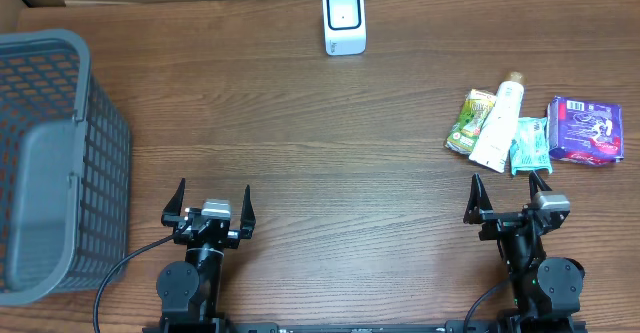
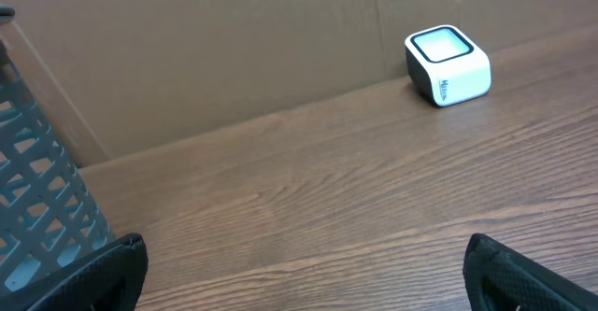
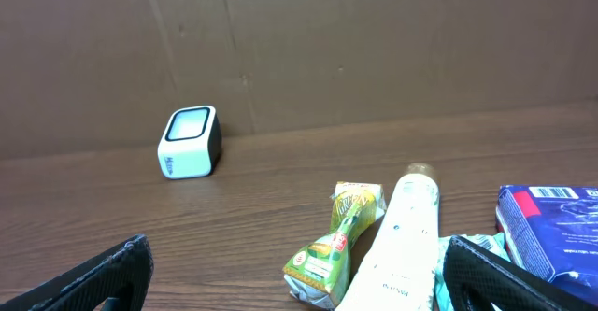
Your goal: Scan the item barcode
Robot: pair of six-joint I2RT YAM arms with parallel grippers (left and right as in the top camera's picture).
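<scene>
A white barcode scanner (image 1: 344, 20) stands at the far middle of the table, also seen as the scanner (image 2: 448, 64) and the scanner (image 3: 191, 142). Several items lie in a group at the right: a green pouch (image 1: 470, 121) (image 3: 338, 246), a white tube (image 1: 498, 123) (image 3: 396, 244), a teal packet (image 1: 529, 144) and a purple pack (image 1: 586, 130) (image 3: 553, 229). My left gripper (image 1: 210, 202) (image 2: 304, 274) stands open at the near left over bare wood. My right gripper (image 1: 510, 192) (image 3: 304, 278) stands open just short of the items, holding nothing.
A grey mesh basket (image 1: 55, 163) (image 2: 37, 190) stands at the left edge of the table. A brown cardboard wall (image 2: 234, 40) runs along the far side behind the scanner.
</scene>
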